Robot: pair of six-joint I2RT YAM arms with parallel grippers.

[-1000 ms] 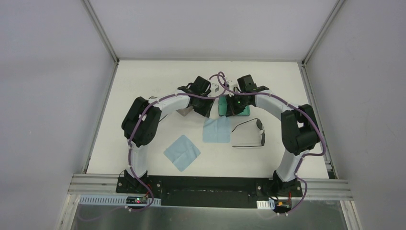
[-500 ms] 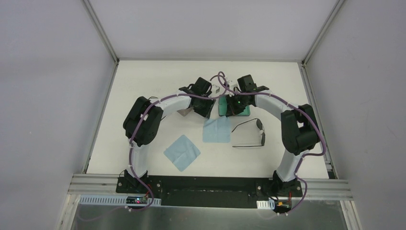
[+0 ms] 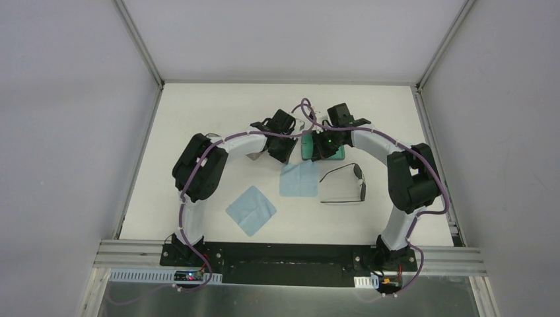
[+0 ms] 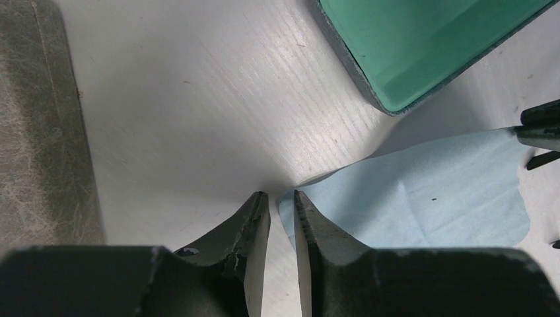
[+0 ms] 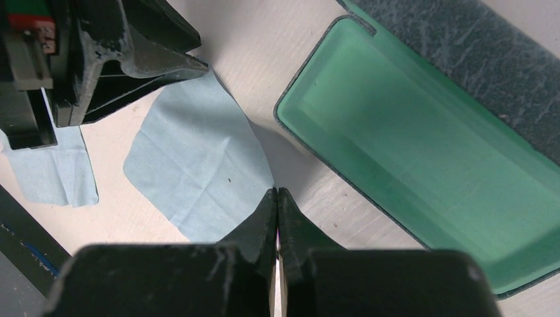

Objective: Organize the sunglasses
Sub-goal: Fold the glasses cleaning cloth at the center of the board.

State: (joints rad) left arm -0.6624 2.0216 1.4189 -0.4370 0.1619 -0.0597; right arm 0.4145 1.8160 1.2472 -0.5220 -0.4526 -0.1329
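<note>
One pair of black wire-framed sunglasses point(image 3: 358, 174) lies unfolded on the table, right of centre, clear of both grippers. A light blue cloth point(image 3: 298, 179) lies flat between the arms. My left gripper point(image 4: 280, 195) is down at the cloth's point(image 4: 422, 198) far-left corner. Its jaws stand a narrow gap apart, with the corner lying at the tips. My right gripper point(image 5: 277, 190) is shut on the cloth's point(image 5: 198, 158) far-right corner, beside the open case with green lining point(image 5: 422, 145). From above, both grippers point(image 3: 285, 157) point(image 3: 317, 158) meet at the cloth's far edge.
A beige case point(image 4: 39, 132) lies just left of the left gripper, partly under that arm point(image 3: 253, 154). The open case's dark textured lid point(image 5: 475, 46) lies behind it. A second blue cloth point(image 3: 251, 210) rests nearer the left arm's base.
The left arm has lowered slightly toward the cloth's corner and its jaws have narrowed. The right arm, cloths and sunglasses have not moved.
</note>
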